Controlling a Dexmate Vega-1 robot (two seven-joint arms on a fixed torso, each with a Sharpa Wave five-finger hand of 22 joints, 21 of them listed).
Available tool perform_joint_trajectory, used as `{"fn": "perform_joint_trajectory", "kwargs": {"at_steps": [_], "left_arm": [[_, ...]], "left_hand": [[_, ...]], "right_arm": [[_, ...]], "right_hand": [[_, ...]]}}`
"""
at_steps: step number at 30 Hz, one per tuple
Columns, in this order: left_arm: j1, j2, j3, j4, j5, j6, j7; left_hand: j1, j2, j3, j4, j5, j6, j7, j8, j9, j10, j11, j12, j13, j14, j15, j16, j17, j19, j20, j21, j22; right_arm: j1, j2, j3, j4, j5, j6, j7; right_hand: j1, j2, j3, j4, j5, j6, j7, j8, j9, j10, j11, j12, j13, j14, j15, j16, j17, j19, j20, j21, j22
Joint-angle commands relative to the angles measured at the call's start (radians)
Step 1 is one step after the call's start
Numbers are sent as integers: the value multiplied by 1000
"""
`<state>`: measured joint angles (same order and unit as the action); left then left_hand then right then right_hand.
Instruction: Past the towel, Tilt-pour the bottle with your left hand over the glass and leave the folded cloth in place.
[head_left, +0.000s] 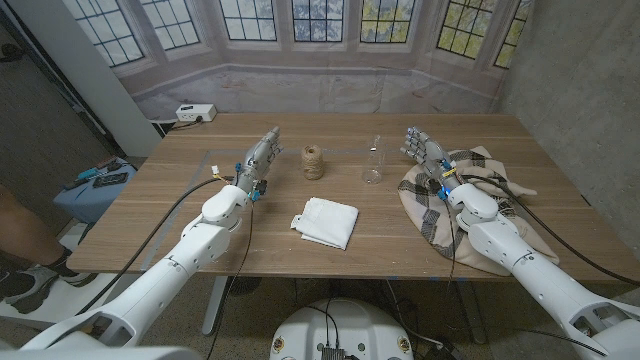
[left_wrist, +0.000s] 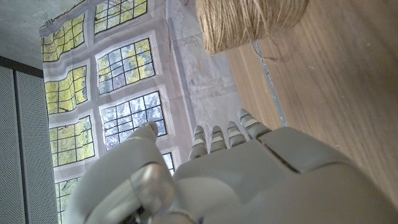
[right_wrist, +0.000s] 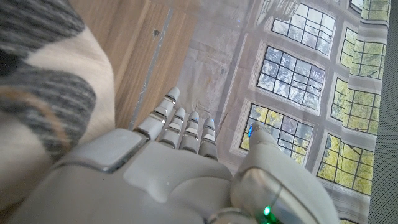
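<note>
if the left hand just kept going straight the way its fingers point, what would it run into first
Probably nothing on the table: the left hand points toward the far edge, passing left of the brown twine spool. Beyond is the window backdrop; depth is hard to judge.

On the table (head_left: 150, 215): one clear bottle (head_left: 373, 160), one twine spool (head_left: 314, 162) just beside it, one folded white cloth (head_left: 326, 221) nearer the robot than the bottle, and one plaid towel (head_left: 455, 195) on the bottle's other side. Two robot hands: left hand (head_left: 262, 158), right hand (head_left: 421, 146). One white box (head_left: 194, 113) sits at the far edge.
</note>
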<state>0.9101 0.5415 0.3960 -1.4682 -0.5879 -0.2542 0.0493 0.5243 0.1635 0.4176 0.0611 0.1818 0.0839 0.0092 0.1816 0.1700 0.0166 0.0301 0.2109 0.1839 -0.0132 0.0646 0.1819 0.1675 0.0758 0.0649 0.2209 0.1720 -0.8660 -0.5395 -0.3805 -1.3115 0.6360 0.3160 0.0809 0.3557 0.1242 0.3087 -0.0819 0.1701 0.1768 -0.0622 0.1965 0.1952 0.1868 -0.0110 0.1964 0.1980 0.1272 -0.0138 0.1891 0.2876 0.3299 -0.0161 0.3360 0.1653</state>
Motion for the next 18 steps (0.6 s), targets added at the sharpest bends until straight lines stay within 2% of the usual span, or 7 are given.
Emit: {"fn": "perform_joint_trajectory", "kwargs": {"at_steps": [1, 3, 7, 13, 18], "left_arm": [[23, 32, 0, -83, 37, 28, 40], [26, 40, -1, -103, 46, 41, 52], [35, 57, -6, -147, 63, 71, 84], [27, 73, -6, -173, 71, 89, 76], [11, 75, 3, -183, 79, 102, 67]], "left_hand": [[31, -8, 12, -34, 11, 16, 9, 7, 6, 20, -1, 9, 5, 20, 3, 5, 2, 19, 6, -2, 3], [49, -12, 21, -60, 14, 31, 18, 11, 7, 32, 1, 11, 6, 35, 0, 6, 2, 33, 7, -1, 3], [72, -17, 32, -92, 17, 48, 28, 14, 7, 52, 2, 16, 6, 55, -2, 8, 2, 51, 10, 1, 4], [85, -23, 36, -113, 19, 58, 31, 15, 7, 67, -1, 18, 7, 69, -1, 9, 2, 60, 12, 0, 4], [92, -28, 37, -125, 20, 65, 33, 15, 8, 76, 1, 20, 7, 76, 1, 9, 2, 65, 15, 0, 4]], "right_arm": [[-3, -4, -5, -11, -7, 3, 2], [1, -2, -7, -7, -7, 3, 6], [10, 2, -11, 0, -9, 4, 10], [19, 11, -17, 8, -18, 13, 10], [13, 5, -15, -13, -22, 10, -1]], "right_hand": [[5, -9, 6, -6, 6, 2, 6, 0, 2, -1, 4, -1, 4, -1, 2, 0, 0, 2, 8, -5, 4], [4, -9, 6, -6, 6, 2, 7, 0, 2, -2, 4, -1, 4, -1, 2, 1, -2, 2, 8, -6, 4], [5, -8, 6, -8, 6, 2, 9, 0, 1, -2, 2, -1, 3, -1, 3, 2, -4, 3, 9, -8, 4], [7, -7, 7, -10, 6, 2, 9, 0, 1, -4, 1, -1, 3, -1, 2, 3, -7, 4, 10, -11, 4], [9, -6, 7, -13, 6, 3, 10, 0, 0, -3, 1, -1, 3, -2, 1, 3, -11, 5, 10, -13, 4]]}}
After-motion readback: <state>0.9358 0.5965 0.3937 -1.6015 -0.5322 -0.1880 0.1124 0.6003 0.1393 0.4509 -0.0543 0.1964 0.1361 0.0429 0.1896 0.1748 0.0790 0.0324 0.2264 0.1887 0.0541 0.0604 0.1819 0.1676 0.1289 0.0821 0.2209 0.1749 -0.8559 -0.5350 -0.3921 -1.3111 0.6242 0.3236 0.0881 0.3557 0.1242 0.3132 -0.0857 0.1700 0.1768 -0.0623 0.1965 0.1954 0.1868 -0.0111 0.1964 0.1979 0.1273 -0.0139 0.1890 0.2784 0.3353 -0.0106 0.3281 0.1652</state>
